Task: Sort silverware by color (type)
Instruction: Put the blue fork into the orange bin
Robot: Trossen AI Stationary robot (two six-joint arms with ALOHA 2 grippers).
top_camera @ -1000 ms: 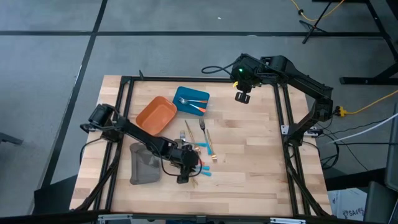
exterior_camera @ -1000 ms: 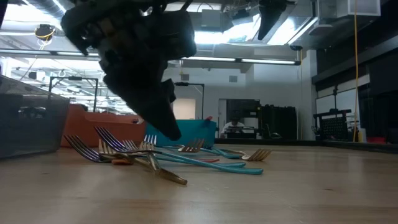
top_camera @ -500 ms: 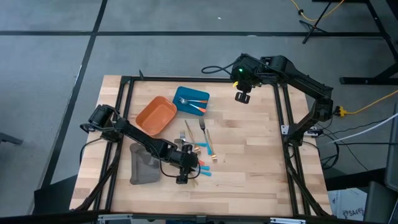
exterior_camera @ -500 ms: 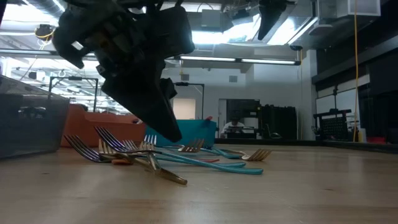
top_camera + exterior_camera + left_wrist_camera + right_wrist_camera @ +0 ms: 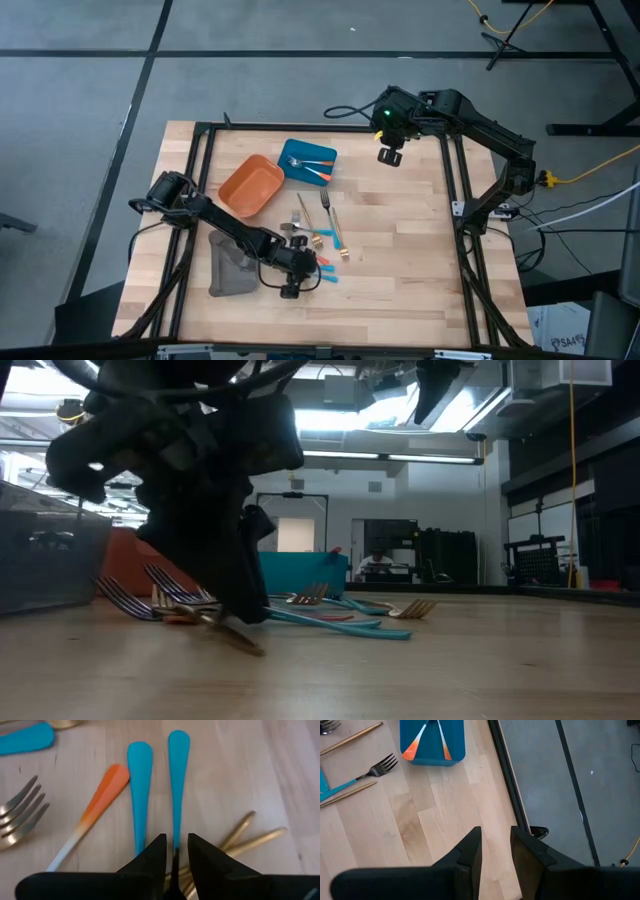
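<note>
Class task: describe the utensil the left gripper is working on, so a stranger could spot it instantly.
Find the pile of silverware mid-table, near the grey tray. The left gripper straddles a blue-handled utensil there. Of two parallel blue handles, it is the slimmer one, farther from the orange handle.

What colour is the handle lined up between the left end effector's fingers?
Blue handle, clearest in the left wrist view.

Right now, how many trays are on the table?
3. The orange tray and the blue tray lie side by side towards the far edge. The grey tray lies nearer, partly covered by the left arm. None seems hidden.
</note>
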